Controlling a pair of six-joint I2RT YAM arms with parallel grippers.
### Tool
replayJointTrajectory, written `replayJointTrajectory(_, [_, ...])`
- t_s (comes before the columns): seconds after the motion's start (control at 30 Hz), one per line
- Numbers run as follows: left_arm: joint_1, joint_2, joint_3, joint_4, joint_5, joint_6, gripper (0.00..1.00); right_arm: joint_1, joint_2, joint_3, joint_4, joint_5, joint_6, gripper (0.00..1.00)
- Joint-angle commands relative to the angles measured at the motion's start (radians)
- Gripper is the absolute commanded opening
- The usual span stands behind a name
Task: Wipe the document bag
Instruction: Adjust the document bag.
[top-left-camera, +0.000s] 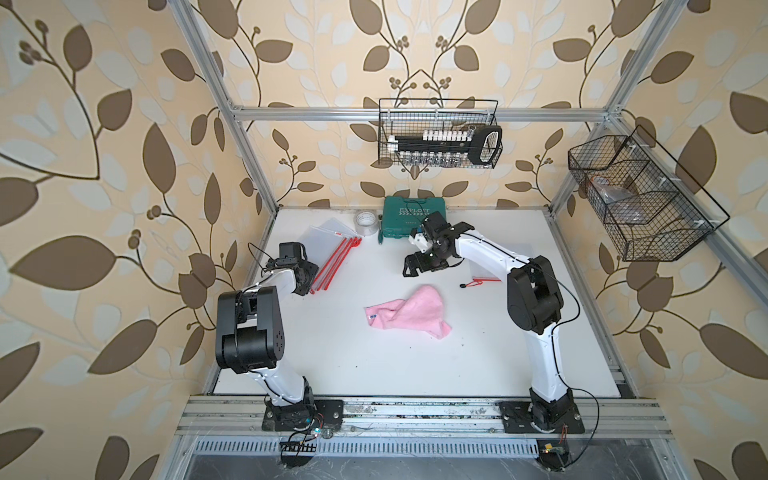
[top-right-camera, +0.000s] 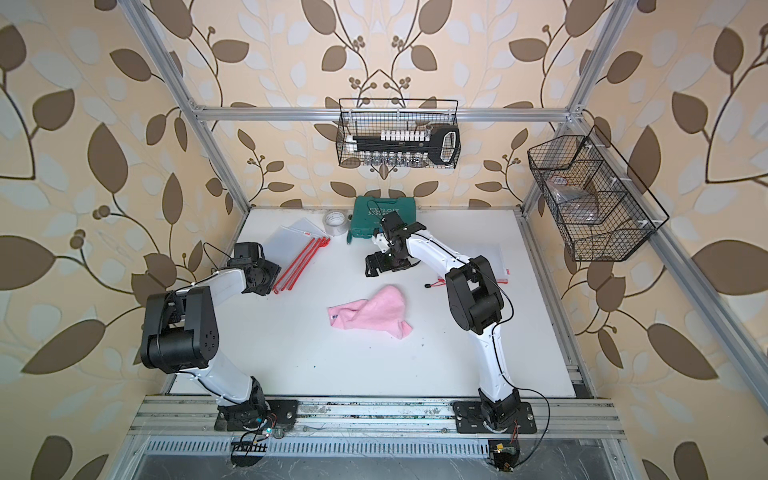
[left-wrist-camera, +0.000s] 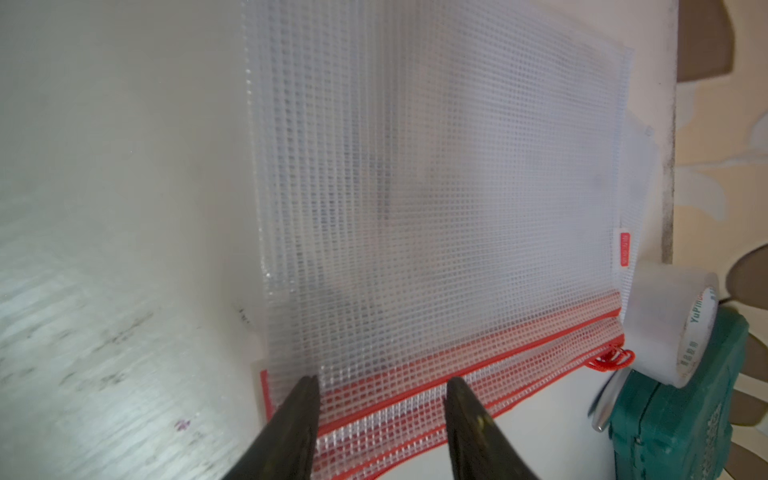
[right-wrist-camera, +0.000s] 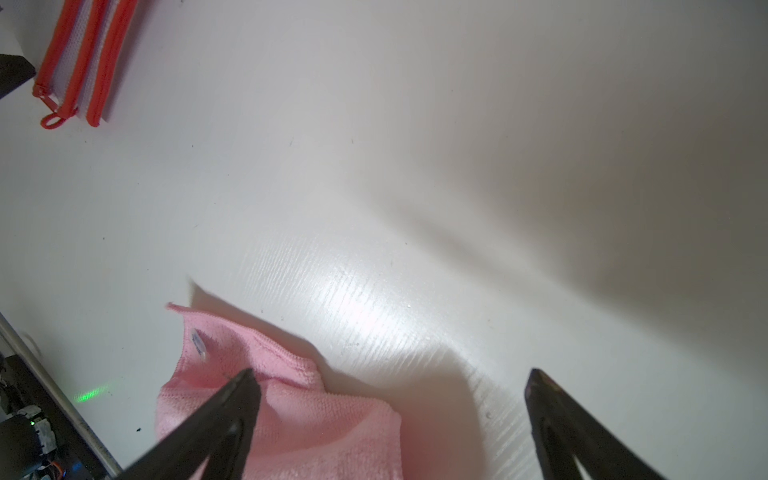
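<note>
Table (top-left-camera: 374, 365): no wiping begun, as I judge it. Document bag (top-left-camera: 332, 235) lies flat, far left, topping a stack. Pink cloth (top-left-camera: 409, 309) crumpled mid-table, not picked up. Left fingers (left-wrist-camera: 291, 428) half apart at the bag's red zip edge; right fingers (right-wrist-camera: 216, 424) wide, empty, above the cloth.

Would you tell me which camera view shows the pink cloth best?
Both top views show the pink cloth whole and unobstructed. The right wrist view catches only part, with the right end effector in front; the left wrist view misses it.
</note>
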Motion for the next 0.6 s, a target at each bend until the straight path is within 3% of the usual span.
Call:
replayJointTrajectory(0.0, [-0.002,-0.024,0.017,0.021,0.032,-0.033,0.52,-0.004,-0.034,-0.018,0.002,-0.016,0.009,0.96])
replayJointTrajectory(0.2, [-0.007,-0.074,0.023,0.018,0.047,-0.071,0.52,-0.004,-0.023,-0.011,0.001,-0.028,0.015,0.96])
replayJointTrajectory(0.57, [-0.028,-0.024,-0.026,0.04,0.09,-0.157,0.52,-0.006,-0.016,-0.008,0.0,-0.029,0.019,0.96])
